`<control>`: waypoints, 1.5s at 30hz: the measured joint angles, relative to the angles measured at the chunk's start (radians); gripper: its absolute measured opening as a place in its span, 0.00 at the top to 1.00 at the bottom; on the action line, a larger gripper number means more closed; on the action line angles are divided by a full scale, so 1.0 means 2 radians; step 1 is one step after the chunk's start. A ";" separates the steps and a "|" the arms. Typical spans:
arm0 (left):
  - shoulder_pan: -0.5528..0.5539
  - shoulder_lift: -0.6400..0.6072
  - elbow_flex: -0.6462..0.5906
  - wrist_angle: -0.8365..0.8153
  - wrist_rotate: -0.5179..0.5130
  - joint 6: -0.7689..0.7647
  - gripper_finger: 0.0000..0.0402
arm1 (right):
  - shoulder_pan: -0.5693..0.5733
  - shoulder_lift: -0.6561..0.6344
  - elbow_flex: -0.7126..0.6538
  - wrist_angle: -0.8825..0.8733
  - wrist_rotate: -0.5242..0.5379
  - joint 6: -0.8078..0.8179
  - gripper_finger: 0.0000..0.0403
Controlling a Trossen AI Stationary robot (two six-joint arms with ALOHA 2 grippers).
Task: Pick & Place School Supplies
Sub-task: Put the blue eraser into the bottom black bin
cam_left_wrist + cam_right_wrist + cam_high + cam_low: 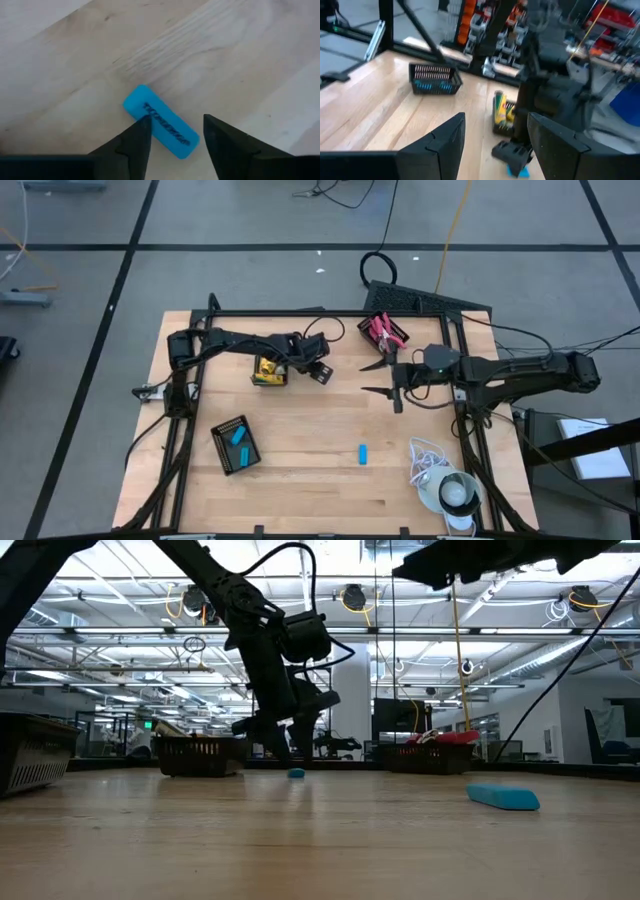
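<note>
Left gripper (172,142) is spread apart directly over a light-blue eraser (161,122) lying flat on the wooden table (300,470), with nothing held; the left wrist view shows the eraser running diagonally between the two dark fingers (131,145), one end passing under the nearer finger, so the piece is not square to the jaws. To take it cleanly, in my judgement, the wrist should turn until the fingers face the long sides, then descend so both pads meet the eraser near its middle before closing; closing on the skew would likely spin or squirt it out. In the high view the left arm reaches from the table's left edge toward the centre, its gripper (320,370) angled down just beside the tray of yellow crayon boxes (268,371); the low view shows the wrist pitched steeply with the eraser (296,773) at its foot. Right gripper (385,378) hovers near the table centre, spread and empty, pointing toward the left arm. A second blue eraser (363,453) lies loose toward the front; two more sit in the slotted tray (236,444), and pink-handled pliers lie in the rear tray (386,331).
</note>
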 joint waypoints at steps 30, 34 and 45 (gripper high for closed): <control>0.003 0.024 0.054 -0.088 -0.018 0.055 0.37 | 0.002 -0.044 0.000 -0.019 -0.001 0.005 0.48; 0.002 0.037 0.055 -0.066 -0.011 0.049 0.36 | 0.013 -0.044 0.000 -0.017 -0.001 0.001 0.48; 0.002 0.044 0.056 -0.063 -0.008 0.028 0.42 | 0.032 -0.044 0.000 -0.016 0.025 -0.008 0.48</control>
